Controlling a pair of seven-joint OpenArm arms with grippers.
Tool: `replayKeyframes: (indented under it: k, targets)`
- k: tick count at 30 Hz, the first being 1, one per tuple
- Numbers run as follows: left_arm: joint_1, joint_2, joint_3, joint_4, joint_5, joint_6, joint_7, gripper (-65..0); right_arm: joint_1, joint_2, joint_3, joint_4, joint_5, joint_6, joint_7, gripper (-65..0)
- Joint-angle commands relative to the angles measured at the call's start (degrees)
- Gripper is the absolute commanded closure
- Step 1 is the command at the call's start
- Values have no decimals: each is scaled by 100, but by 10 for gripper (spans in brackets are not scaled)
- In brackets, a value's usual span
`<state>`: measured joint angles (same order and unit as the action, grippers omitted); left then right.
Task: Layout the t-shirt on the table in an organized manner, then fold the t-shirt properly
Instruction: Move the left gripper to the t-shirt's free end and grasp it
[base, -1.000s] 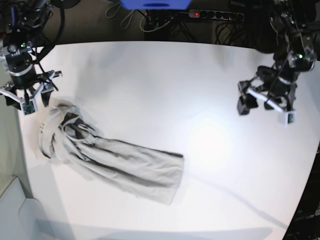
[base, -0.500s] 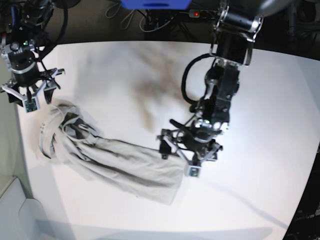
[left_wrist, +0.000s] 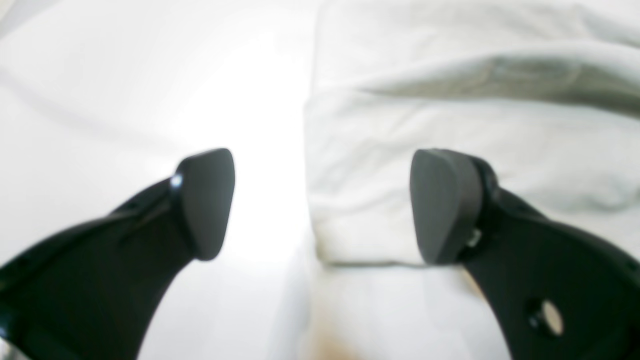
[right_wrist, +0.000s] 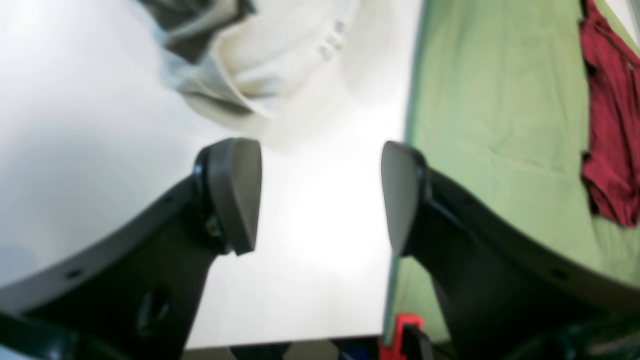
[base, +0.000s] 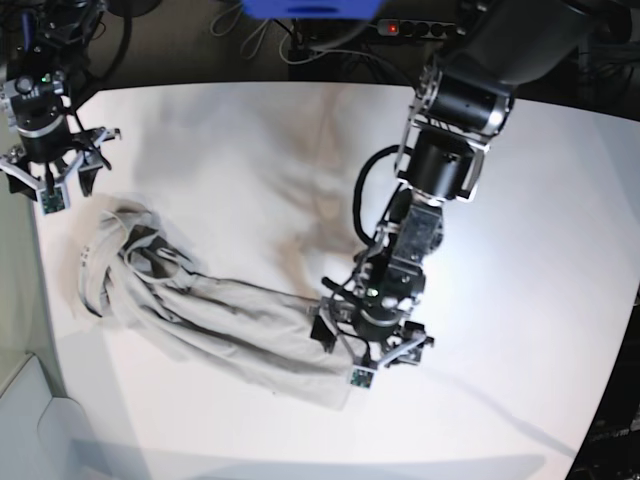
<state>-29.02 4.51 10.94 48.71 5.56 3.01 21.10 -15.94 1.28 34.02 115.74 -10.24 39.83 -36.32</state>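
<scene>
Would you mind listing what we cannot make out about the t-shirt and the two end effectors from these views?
- Base view: the left end effector and its arm cover the t-shirt hem corner on the table.
- Left wrist view: blurred and overexposed, so whether the fingertips touch the cloth is unclear.
- Right wrist view: the collar end is cut off by the top edge.
- Base view: the shirt is bunched, sleeves and front hidden in folds.
- Right end effector: too small for detail.

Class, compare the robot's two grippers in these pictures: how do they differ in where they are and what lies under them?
The left gripper hangs at the t-shirt's hem end; the right gripper sits by the table's far corner, beside the collar end. One left jaw is over cloth, the other over table; the right jaws frame bare table near its edge. Both are open and hold nothing.
</scene>
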Motion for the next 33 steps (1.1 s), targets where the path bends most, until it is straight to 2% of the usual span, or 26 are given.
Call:
replayKeyframes:
  k: [1,3,6,10,15,18,24,33]
  targets:
    - [-136,45,-8,74,2,56,-75,-528,34,79,13,105,53,17,128,-378]
    - [-118,45,-8,83,-200,56,118,-528,52,79,13,105,53,17,128,-378]
    - [110,-16,-8,189,-868,56,444,-528,69,79,13,105,53,17,128,-378]
    - [216,-227,-8,162,-1431,82,426,-528,78,79,-13,96,53,17,128,-378]
    - [207,-227,1,162,-1457,82,356,-528,87,61,-22,87,53,17,128,-378]
    - [207,-210,9,57,-1457,82,4,-528,87,52,-31,87,53,17,128,-378]
    - [128,-192,9,-427,-1466,82,-163,-528,87,70,-31,87,61,17,128,-378]
    - [-74,-78,36,-1042,-1466,47,-875,-528,60,52,-31,70,61,17,128,-378]
